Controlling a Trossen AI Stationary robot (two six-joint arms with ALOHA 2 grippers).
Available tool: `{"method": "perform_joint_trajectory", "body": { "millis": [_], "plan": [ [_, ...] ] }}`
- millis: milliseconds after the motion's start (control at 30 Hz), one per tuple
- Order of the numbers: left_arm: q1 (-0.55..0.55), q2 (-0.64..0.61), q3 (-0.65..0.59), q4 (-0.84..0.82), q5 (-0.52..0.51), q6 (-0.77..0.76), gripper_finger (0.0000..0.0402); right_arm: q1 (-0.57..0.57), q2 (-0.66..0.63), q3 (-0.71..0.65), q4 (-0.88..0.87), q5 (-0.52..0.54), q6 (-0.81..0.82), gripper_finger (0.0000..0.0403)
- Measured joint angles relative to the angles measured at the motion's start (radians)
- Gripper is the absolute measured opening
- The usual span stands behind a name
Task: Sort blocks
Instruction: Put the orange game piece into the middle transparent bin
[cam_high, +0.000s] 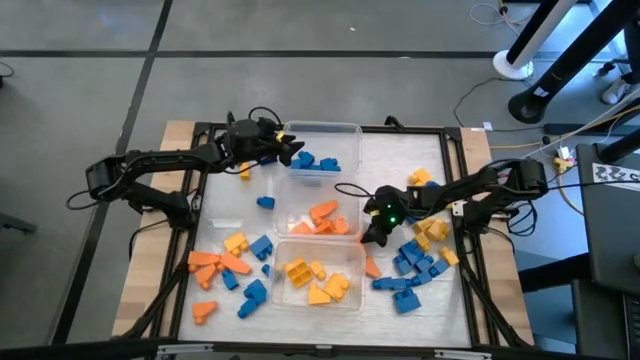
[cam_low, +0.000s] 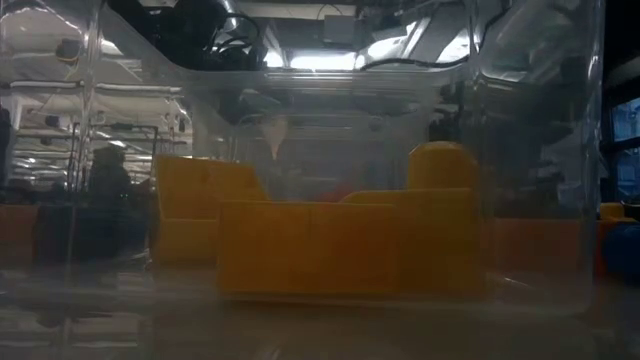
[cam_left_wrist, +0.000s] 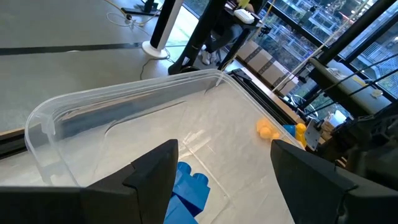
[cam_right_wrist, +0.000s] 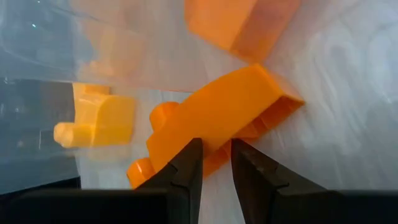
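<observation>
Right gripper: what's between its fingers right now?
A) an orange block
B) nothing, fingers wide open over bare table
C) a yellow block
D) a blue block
A: in the right wrist view the right gripper has its fingers narrowed on the edge of an orange block lying on the table next to a clear tub; the high view puts that gripper by the tubs in the middle.

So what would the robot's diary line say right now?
left gripper: open, over blue-block tub | right gripper: nearly shut, at orange block beside yellow-block tub | phase: sorting
</observation>
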Motion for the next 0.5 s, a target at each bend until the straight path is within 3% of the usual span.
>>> {"method": "perform_joint_trajectory", "body": {
  "millis": [500],
  "plan": [
    [0.0,0.0,0.0,0.0,0.0,0.0,0.0246,-0.001,0.112,0.001,0.227,-0.044,-0.019,0.0085]
  ]
}}
